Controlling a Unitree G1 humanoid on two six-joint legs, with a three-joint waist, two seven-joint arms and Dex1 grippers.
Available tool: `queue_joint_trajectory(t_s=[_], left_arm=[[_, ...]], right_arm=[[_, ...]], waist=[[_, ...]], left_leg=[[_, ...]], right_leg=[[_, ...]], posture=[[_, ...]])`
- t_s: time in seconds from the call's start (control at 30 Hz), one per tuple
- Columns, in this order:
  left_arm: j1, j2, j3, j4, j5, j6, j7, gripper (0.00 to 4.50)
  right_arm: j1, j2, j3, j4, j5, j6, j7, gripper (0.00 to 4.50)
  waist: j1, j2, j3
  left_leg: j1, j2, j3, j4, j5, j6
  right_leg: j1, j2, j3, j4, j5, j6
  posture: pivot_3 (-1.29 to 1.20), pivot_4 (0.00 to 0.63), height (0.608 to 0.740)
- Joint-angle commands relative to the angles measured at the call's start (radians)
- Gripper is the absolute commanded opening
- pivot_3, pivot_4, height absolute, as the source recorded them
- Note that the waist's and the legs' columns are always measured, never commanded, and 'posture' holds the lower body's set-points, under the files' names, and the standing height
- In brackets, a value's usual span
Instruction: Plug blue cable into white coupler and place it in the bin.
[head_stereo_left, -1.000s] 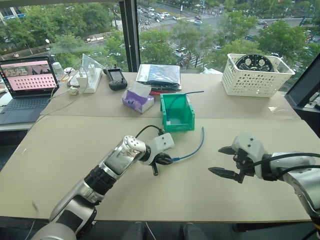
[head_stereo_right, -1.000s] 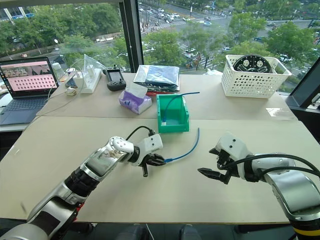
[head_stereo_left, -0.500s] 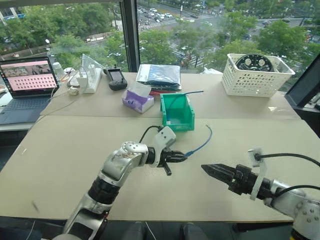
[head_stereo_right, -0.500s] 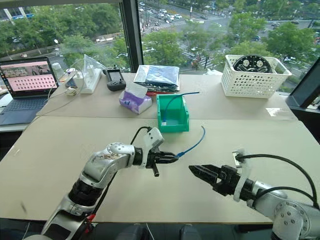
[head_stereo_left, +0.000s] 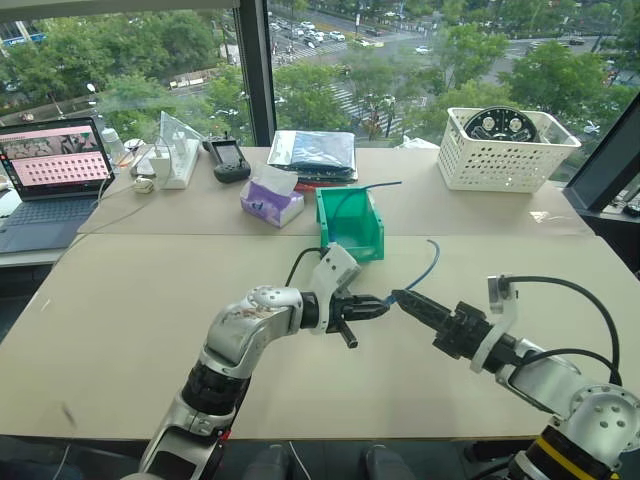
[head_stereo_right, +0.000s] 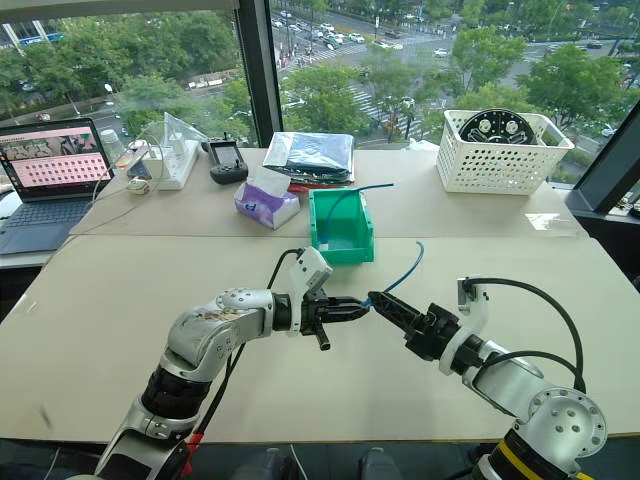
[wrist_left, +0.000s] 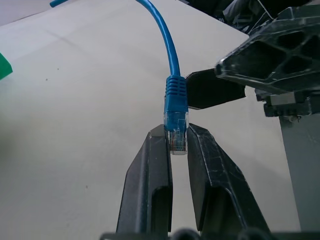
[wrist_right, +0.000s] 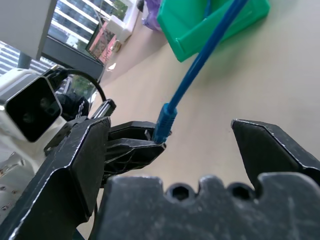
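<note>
The left end effector (wrist_left: 177, 145) is pinching the cable (wrist_left: 172, 85) plug above the counter (head_stereo_left: 150, 300); the right end effector (wrist_right: 170, 135), spread wide, is facing it. Keep the plug steady for the transfer.

- The clear plug of the blue cable (wrist_left: 172, 95) sits partly hidden between the left gripper's (wrist_left: 178, 134) fingers.
- In the head views that plug is too small to make out.
- The cable's far end is in plain view to the right of the bin (head_stereo_left: 352, 222).
- The second cable in the bin sticks out over the rim.
- The right gripper (wrist_right: 197, 142) is cut off by the picture's edge on both sides.
- The laptop (head_stereo_left: 50, 170) is cut off at the left edge; its screen content is unreadable.
- The round black item in the white basket (head_stereo_left: 510, 150) is half hidden by the lattice.
</note>
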Motion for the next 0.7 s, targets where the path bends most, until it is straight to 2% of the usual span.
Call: queue_joint_trajectory(t_s=[0.03,0.27,0.37,0.7], left_arm=[[-0.005,-0.006,-0.005,-0.045,-0.027,0.007,0.012,0.06],[-0.012,-0.005,-0.009,-0.035,-0.030,0.003,0.018,0.06],[-0.014,-0.010,-0.013,-0.033,-0.030,0.001,0.021,0.06],[-0.020,-0.019,-0.018,-0.017,-0.027,-0.012,0.020,0.06]], right_arm=[[-0.009,-0.023,0.034,0.015,0.102,-0.070,-0.073,4.50],[0.055,-0.097,0.163,0.043,0.308,-0.224,-0.225,4.50],[0.095,-0.134,0.228,0.044,0.398,-0.309,-0.292,3.73],[0.173,-0.289,0.408,0.034,0.566,-0.533,-0.365,0.30]], waist=[[-0.002,0.000,0.000],[-0.004,0.000,0.000],[-0.003,0.000,0.000],[-0.003,0.000,0.000]], left_leg=[[0.000,0.000,0.000,0.000,0.000,0.000],[0.000,0.000,0.000,0.000,0.000,0.000],[0.000,0.000,0.000,-0.001,0.000,0.000],[-0.001,0.001,0.001,-0.002,0.000,0.000]], right_leg=[[0.000,0.000,0.000,0.000,0.000,0.000],[0.000,0.000,0.000,-0.001,0.000,0.000],[0.000,0.000,0.000,-0.002,0.000,0.000],[0.001,0.000,0.000,-0.006,0.000,0.001]], posture=[[0.00,0.150,0.740],[0.00,0.150,0.740],[0.00,0.150,0.740],[0.00,0.150,0.740]])
